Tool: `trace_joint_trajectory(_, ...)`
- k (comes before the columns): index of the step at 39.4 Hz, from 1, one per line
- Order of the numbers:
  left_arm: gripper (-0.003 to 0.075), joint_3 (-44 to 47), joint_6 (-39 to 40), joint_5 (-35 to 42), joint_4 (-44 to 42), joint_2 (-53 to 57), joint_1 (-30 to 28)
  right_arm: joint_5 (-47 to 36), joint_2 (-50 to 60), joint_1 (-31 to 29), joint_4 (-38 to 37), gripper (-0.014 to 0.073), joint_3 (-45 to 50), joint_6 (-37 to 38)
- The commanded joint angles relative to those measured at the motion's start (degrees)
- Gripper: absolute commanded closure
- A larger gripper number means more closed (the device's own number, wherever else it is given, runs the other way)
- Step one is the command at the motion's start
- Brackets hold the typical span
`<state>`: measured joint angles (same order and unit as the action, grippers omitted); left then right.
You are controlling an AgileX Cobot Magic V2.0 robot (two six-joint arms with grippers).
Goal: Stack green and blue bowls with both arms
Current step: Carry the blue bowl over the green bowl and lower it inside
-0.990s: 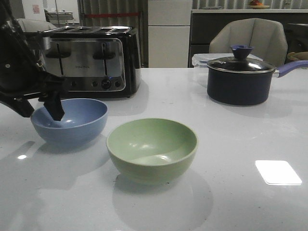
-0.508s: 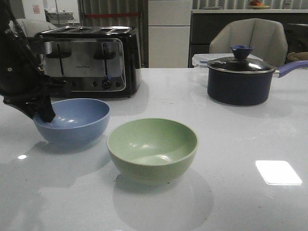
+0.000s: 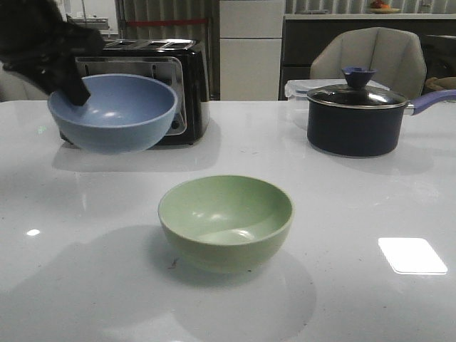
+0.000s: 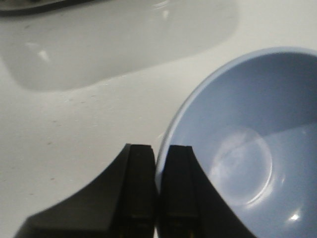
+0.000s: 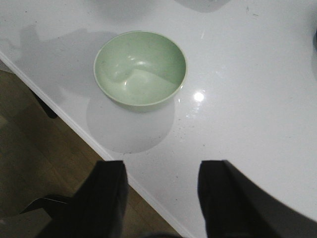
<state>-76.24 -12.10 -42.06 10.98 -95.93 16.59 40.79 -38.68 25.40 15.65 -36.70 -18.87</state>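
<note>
1. We note the left gripper (image 4: 157, 191) clamped narrow on the blue bowl (image 3: 112, 112) rim, bowl held clear above the table (image 3: 356, 214).
2. The green bowl (image 3: 225, 221) sits on the table, lower and rightward of the held bowl.
3. The right gripper (image 5: 161, 198) hangs wide and empty, near the green bowl.

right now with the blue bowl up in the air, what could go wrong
The left tool pinches only the rim of the blue bowl, which hangs tilted; it might slip or swing. It is lifted in front of the toaster and could bump it. Lowered off-centre, it may knock the green bowl.
</note>
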Motion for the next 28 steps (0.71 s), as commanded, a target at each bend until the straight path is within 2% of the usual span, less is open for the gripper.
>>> trace_joint_trajectory(1,0.0627,-1.8,-6.5,-1.2,8.0,4.4,2.8,-3.6,0.2,0.1,0.3,0.0148,-1.6,-0.6)
trace_joint_trajectory(4,0.0627,-1.8,-9.2,-2.9,10.4,4.5,5.1,-3.6,0.2,0.1,0.3,0.0148,-1.6,-0.6)
trace_joint_trajectory(15,0.0627,-1.5,-9.1,-1.3,10.4,0.8,12.9,-3.6,0.2,0.1,0.3,0.0148,-1.6,-0.6)
trace_joint_trajectory(28,0.0627,-1.5,-9.1,3.8,10.4,-6.1,16.2,-3.6,0.2,0.1,0.3,0.0148,-1.6,-0.6)
